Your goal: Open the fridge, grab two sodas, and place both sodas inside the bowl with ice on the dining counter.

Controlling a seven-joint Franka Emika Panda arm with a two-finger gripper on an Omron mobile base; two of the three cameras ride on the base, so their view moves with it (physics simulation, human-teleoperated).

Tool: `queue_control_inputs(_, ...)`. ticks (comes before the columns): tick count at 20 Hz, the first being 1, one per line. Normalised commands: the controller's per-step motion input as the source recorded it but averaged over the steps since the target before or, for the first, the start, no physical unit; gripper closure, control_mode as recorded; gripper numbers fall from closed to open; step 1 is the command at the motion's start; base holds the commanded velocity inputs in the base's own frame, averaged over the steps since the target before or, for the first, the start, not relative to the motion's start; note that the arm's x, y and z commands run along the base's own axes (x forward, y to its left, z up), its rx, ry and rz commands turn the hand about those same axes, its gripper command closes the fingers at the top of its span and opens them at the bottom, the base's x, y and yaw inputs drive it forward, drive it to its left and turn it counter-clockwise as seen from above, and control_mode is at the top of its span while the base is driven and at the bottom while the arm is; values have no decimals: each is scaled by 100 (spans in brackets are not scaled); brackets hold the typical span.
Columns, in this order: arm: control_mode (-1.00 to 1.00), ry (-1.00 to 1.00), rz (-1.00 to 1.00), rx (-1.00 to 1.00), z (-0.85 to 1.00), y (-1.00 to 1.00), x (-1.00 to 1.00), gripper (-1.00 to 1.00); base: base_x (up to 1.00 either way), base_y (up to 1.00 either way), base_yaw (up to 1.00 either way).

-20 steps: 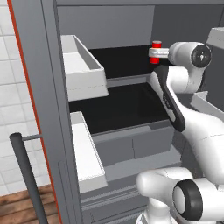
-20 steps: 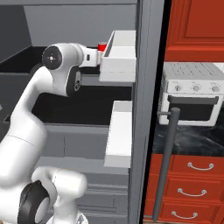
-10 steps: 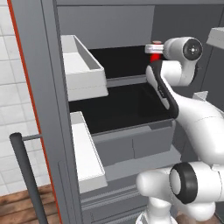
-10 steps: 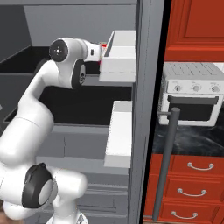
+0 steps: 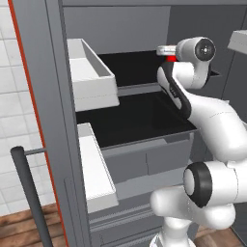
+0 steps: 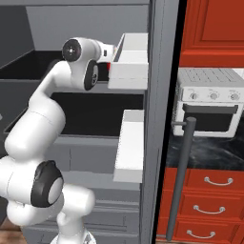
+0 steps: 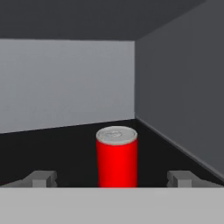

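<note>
The grey fridge (image 5: 41, 96) stands open, and my arm reaches onto its upper black shelf (image 5: 130, 67). One red soda (image 7: 117, 157) with a pale top stands upright on that shelf near the right inner wall. It sits straight ahead of my gripper (image 7: 113, 179), centred between the two wide-apart fingertips (image 7: 41, 178) and untouched by either. From the left base view the gripper (image 5: 165, 49) hovers just above a red patch of the soda (image 5: 171, 58). The gripper is open and holds nothing. The bowl, the ice and the dining counter are out of view.
White door bins (image 5: 91, 77) (image 6: 131, 62) flank the opening on both open doors. Long bar handles (image 5: 29, 193) (image 6: 182, 176) stick out low. A lower black shelf (image 5: 130, 120) and grey drawers lie beneath. A white oven (image 6: 209, 102) and red cabinets (image 6: 209, 28) stand to the right.
The hand has risen a little and pushed deeper onto the upper shelf toward the can. Its fingers stayed wide apart.
</note>
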Motion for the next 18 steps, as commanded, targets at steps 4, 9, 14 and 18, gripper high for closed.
queue_control_inputs(4, -100, 0, 0, 0, 0, -7, 29, -100, 0, 0, 0)
queue_control_inputs(9, -100, 2, 0, -3, -7, -8, 25, -100, 0, 0, 0)
queue_control_inputs(14, -100, 2, 0, -3, -8, -12, 20, -100, 0, 0, 0)
queue_control_inputs(18, -100, 0, 0, 0, 0, -2, 12, -100, 0, 0, 0)
